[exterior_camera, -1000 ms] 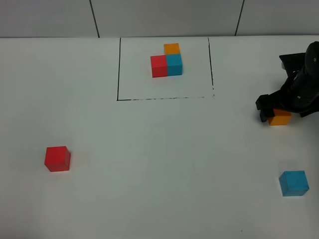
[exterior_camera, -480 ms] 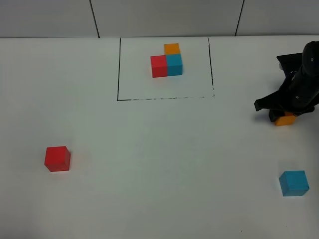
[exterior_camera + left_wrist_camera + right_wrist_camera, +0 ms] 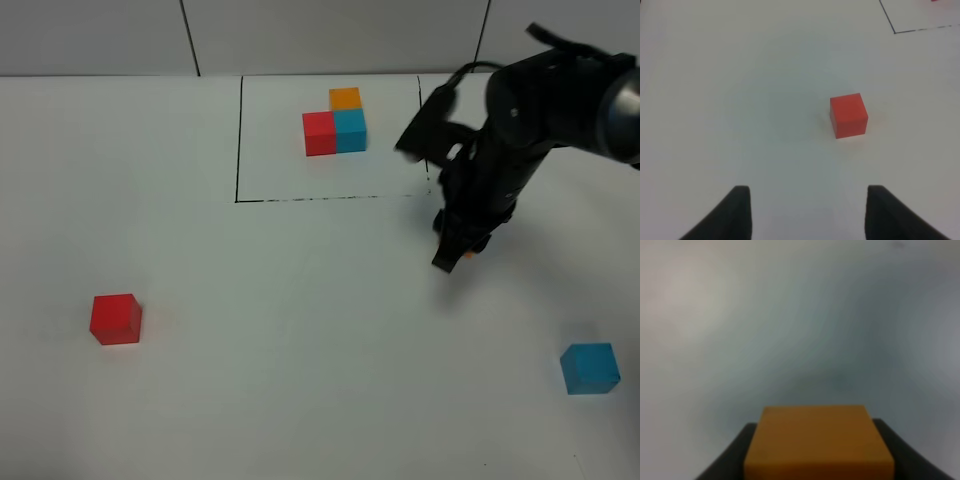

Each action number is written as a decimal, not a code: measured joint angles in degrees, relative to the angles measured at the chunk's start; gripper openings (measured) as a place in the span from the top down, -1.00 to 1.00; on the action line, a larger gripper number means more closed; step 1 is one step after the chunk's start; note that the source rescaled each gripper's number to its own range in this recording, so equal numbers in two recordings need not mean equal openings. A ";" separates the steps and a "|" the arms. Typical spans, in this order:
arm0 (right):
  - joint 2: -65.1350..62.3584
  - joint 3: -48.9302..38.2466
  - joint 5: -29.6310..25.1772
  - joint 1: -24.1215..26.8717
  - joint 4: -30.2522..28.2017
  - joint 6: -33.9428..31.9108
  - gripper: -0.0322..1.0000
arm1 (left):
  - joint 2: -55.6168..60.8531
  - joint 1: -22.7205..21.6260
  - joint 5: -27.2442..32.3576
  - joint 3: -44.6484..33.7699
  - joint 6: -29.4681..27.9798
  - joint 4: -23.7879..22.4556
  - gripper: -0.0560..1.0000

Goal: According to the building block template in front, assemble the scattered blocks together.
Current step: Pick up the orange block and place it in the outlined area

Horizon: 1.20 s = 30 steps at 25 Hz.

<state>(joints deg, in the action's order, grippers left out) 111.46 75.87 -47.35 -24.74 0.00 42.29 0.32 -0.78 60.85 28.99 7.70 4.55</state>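
Orange block (image 3: 817,440) sat clamped between the jaws of the right gripper (image 3: 452,252), over the table (image 3: 300,400) just outside the near right corner of the black outline (image 3: 238,150). Far left lay the red block (image 3: 115,318), far right the blue block (image 3: 589,367), both loose and well apart. Inside the outline sat the template (image 3: 335,120), three joined cubes. Facing the red block, the left gripper (image 3: 807,215) hung with jaws apart and nothing in them. Judged early: one block picked, none joined, all three left to place. No brand, label or writing readable.
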 joint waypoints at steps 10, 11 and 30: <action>8.43 12.71 -6.80 -7.01 5.12 20.66 0.89 | 0.00 0.00 0.00 0.00 0.00 0.00 0.61; 9.91 14.89 -7.97 -7.01 4.92 20.69 0.89 | 0.00 0.00 0.00 0.00 0.00 0.00 0.61; 26.14 36.53 -14.97 -5.15 6.68 18.62 0.89 | 0.00 0.00 0.00 0.00 0.00 0.00 0.61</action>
<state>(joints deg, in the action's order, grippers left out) 137.60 112.40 -62.32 -29.89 6.68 60.91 0.32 -0.78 60.85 28.99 7.70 4.55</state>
